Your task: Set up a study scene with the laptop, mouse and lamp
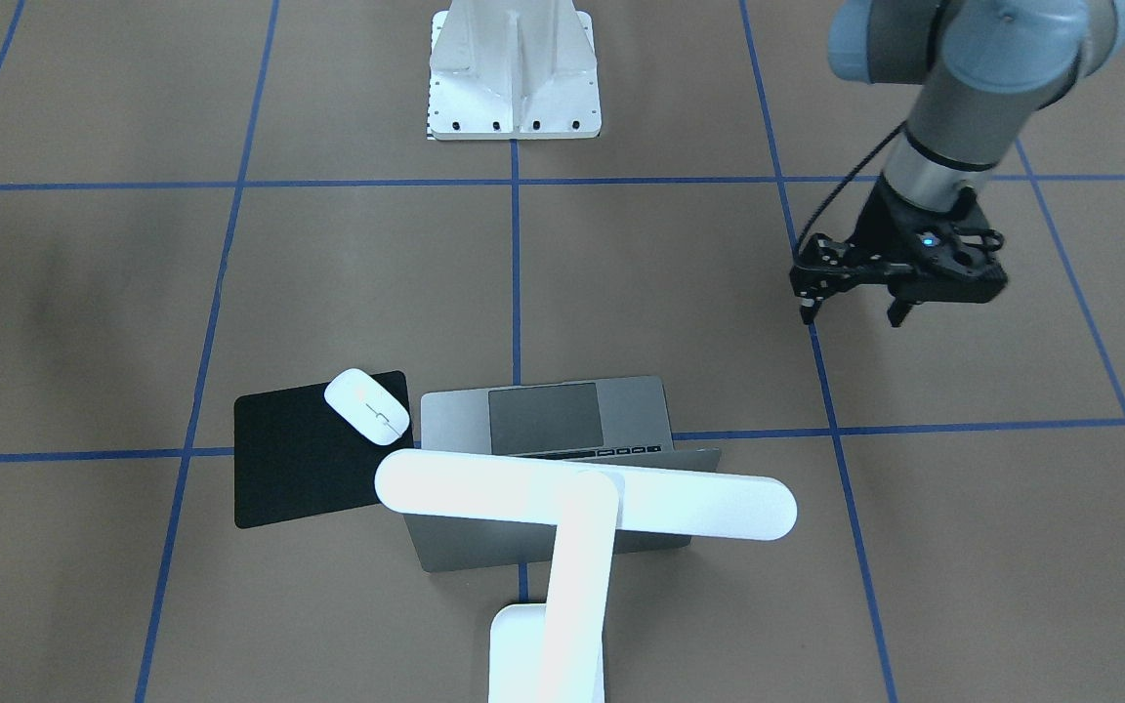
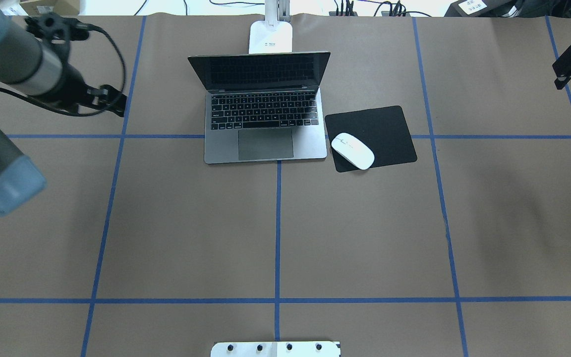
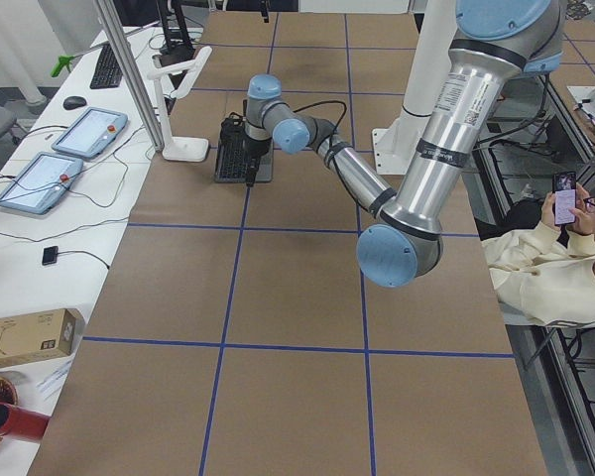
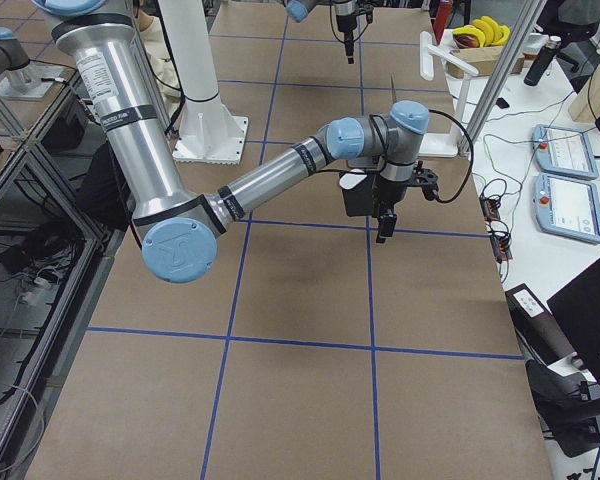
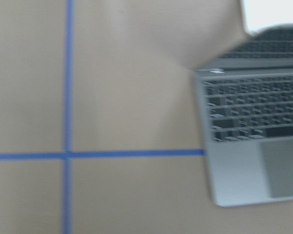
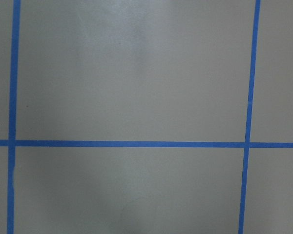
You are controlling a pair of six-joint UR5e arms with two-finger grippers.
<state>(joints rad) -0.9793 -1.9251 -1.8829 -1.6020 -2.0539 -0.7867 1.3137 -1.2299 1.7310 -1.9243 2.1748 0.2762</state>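
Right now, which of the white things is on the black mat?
The mouse, on the mat corner nearest the laptop. The lamp stands behind the laptop; the pedestal sits apart.

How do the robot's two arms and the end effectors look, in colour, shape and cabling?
The left arm and right arm are round silver-grey tubes with light blue caps at the joints; each bears a small printed label. A black cable runs along the left wrist. The left end effector is black, with two short fingers and a small blue light. The right end effector is black too.
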